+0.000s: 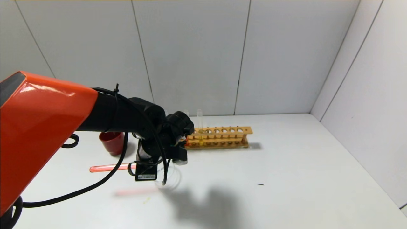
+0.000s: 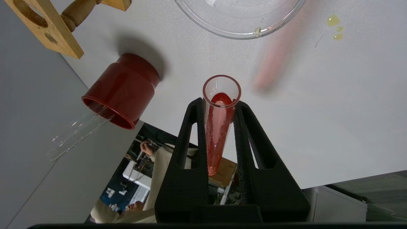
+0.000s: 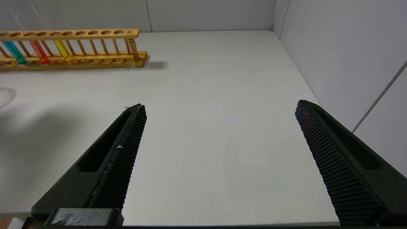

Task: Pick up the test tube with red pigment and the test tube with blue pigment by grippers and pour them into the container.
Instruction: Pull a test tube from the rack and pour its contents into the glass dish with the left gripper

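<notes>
**Red tube lies near level, mouth just short of the dish**

The left gripper (image 2: 219, 105) is clamped tight on the test tube with red pigment (image 2: 219, 127), its two black fingers (image 2: 194, 133) pressing the glass from either side. In the head view the tube sticks out sideways from the gripper, close to horizontal, above the table (image 1: 286, 165) and near the container (image 1: 170, 178). In the left wrist view the tube's open mouth points toward the container's clear rim (image 2: 241, 33) but appears to sit short of it, with bare table between.

The main risk, as I judge it, is liquid reaching the lip before the mouth is over the dish: the pinkish liquid already lies along the tube wall toward the opening, so any further tilt here would spill onto the table (small yellowish drops (image 2: 333, 21) already lie beside the dish). A smooth, wet glass tube held only by side pressure could also slide or swivel in the grip during the tilt. The dark red cup (image 2: 122, 90) and the wooden rack (image 1: 219, 137) stand close by, and a wide swing of the wrist could knock either.

The test tube with blue pigment (image 3: 14, 52) stands in the rack. The right gripper (image 3: 219, 136) hangs spread wide and empty over bare table, well apart from the rack.
</notes>
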